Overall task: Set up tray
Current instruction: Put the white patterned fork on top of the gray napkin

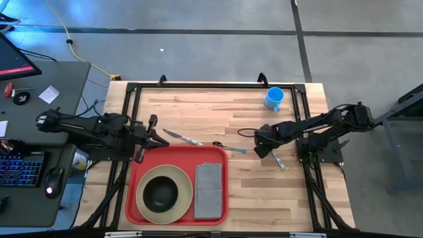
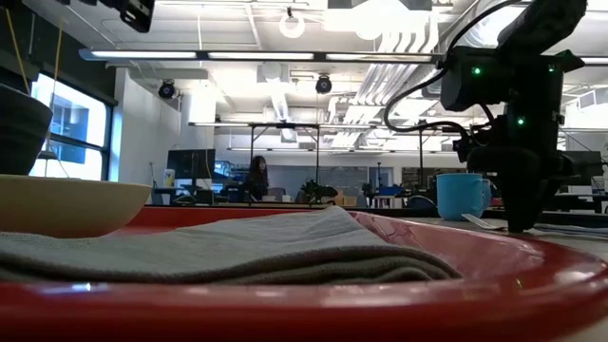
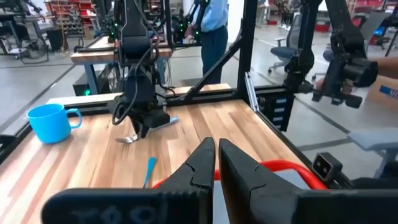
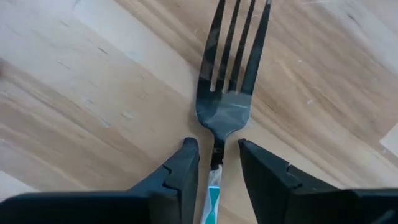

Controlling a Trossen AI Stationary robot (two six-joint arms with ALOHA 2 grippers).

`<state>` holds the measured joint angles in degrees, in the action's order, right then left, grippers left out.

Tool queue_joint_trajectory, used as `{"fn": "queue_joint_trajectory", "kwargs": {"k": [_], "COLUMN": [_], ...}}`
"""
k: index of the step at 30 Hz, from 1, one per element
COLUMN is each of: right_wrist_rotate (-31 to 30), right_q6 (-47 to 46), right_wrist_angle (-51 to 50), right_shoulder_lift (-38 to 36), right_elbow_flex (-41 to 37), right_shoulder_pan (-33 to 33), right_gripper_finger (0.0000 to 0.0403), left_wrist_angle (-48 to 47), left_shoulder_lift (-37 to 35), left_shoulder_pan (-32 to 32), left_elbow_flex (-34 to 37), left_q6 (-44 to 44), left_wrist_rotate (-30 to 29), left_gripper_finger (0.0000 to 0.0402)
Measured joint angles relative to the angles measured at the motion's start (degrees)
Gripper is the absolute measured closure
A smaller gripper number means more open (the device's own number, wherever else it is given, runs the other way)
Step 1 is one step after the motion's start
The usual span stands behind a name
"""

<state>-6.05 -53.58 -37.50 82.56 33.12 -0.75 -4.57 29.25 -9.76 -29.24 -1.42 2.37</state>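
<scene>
The red tray (image 1: 132, 188) lies at the table's near left and holds a cream plate (image 1: 182, 178) with a dark bowl (image 1: 162, 193) and a folded grey napkin (image 1: 209, 190). A fork (image 4: 229, 109) lies flat on the wood to the tray's right. My right gripper (image 4: 217, 163) points down over it, open; its fingers stand on either side of the fork's neck (image 4: 217, 149) with a gap on each side. My left gripper (image 1: 157, 139) hovers shut by the tray's far left corner and has nothing between its fingers (image 3: 205, 165).
A knife (image 1: 182, 137) and a teal-handled spoon (image 1: 229, 146) lie on the wood just beyond the tray's far rim. A blue mug (image 1: 274, 98) stands at the far right. A black frame (image 1: 218, 86) runs around the table's edges.
</scene>
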Motion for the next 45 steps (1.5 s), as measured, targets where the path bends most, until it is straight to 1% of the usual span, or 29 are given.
{"fn": "queue_joint_trajectory", "kwargs": {"k": [3,6,8,10,12,15,17,22,26,28,32,36,38,41,45], "right_wrist_rotate": [1.6,2.5,2.6,2.7,3.1,3.7,4.3,11.2,13.2,13.4,10.7,6.5,3.2,-4.1,-11.8], "right_q6": [0.0,0.0,-0.2,-0.2,0.1,-0.2,-0.4,-4.7,-6.5,-7.6,-10.8,-14.0,-15.5,-18.1,-21.4], "right_wrist_angle": [1.1,2.1,2.4,2.4,3.1,3.7,3.3,2.5,2.7,3.5,6.2,13.8,16.2,16.1,17.0], "right_shoulder_lift": [0.0,0.0,0.1,-0.1,-0.4,-1.9,-3.3,-5.0,-5.0,-5.1,-5.3,-5.2,-5.2,-5.2,-4.7], "right_elbow_flex": [-0.1,-0.1,-0.1,-0.1,-0.2,-0.3,-0.3,-0.4,-0.4,-0.3,1.8,6.0,8.7,12.8,17.7], "right_shoulder_pan": [0.0,0.0,0.0,0.0,0.0,0.0,0.0,0.2,0.1,0.1,1.3,6.8,10.1,14.6,19.4], "right_gripper_finger": [0.0317,0.0353,0.0379,0.0393,0.039,0.0371,0.0367,0.0395,0.039,0.0396,0.0399,0.0402,0.0403,0.0402,0.0402], "left_wrist_angle": [1.9,2.1,1.9,2.2,2.2,2.6,3.5,4.9,5.0,5.4,8.5,10.8,10.4,9.9,10.0], "left_shoulder_lift": [2.1,3.5,3.7,3.6,3.4,2.8,2.7,2.4,2.2,2.2,2.2,2.2,1.9,1.5,0.3], "left_shoulder_pan": [0.0,0.0,0.0,0.0,0.0,0.0,0.0,0.0,0.0,0.0,0.0,0.0,0.0,0.0,0.0], "left_elbow_flex": [0.5,0.5,0.5,0.5,0.5,0.5,0.5,0.5,0.5,0.5,0.5,-0.6,-1.6,-2.4,-3.1], "left_q6": [0.4,0.5,0.8,1.4,1.7,1.7,1.7,1.6,1.0,0.5,0.0,-3.0,-4.3,-5.1,-7.0], "left_wrist_rotate": [0.0,0.0,0.0,0.0,0.0,0.0,0.0,-0.1,-0.1,-0.1,-0.1,0.2,1.8,4.8,8.0], "left_gripper_finger": [0.0346,0.0346,0.0346,0.0346,0.0346,0.0346,0.0346,0.0346,0.0346,0.0346,0.0346,0.0346,0.0346,0.0346,0.0346]}}
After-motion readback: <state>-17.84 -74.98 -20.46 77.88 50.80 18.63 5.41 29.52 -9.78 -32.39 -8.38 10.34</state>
